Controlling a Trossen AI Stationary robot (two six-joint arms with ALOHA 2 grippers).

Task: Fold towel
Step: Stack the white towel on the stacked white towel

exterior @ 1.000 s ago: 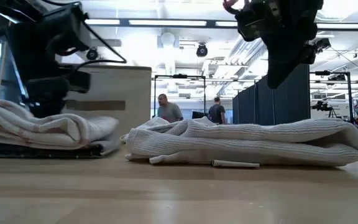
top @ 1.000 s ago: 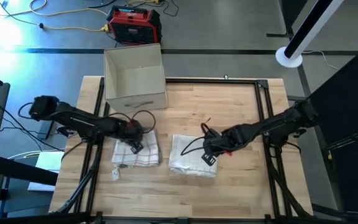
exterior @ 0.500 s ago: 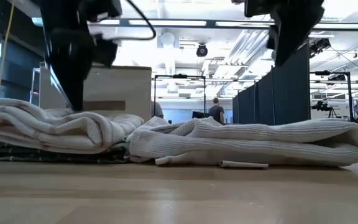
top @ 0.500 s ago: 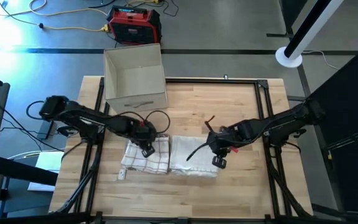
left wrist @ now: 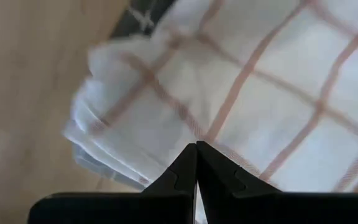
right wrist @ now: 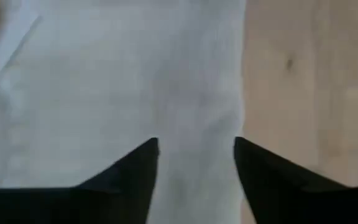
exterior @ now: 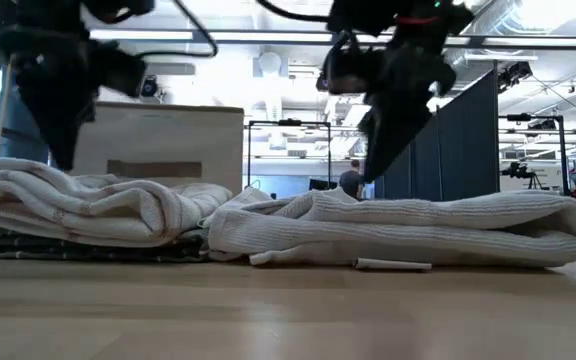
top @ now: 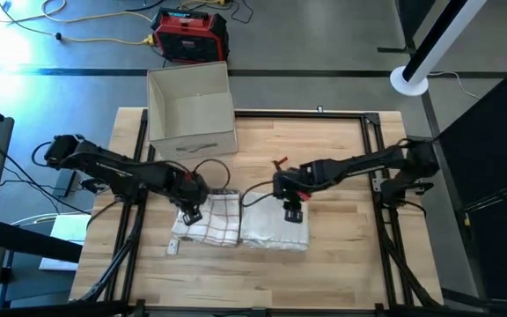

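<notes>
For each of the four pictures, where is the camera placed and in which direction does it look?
High view: above the table, looking straight down; both arms, checked towel, white towel, box.
Low view: at table-top height, looking level into the room; both arms descend from above.
Left wrist view: on the left arm, facing the checked towel; left gripper, fingers together.
Right wrist view: on the right arm, facing the white towel; right gripper, fingers apart.
High and low views share both towels.

Bright ceiling strip lights (exterior: 268, 37) glare behind me in the low view, leaving my arms as dark silhouettes. From above, light is even and shadows soft, with a blue-white glare on the floor (top: 7, 62) at far left. Both wrist views are blurred, the cloth soft-edged.
</notes>
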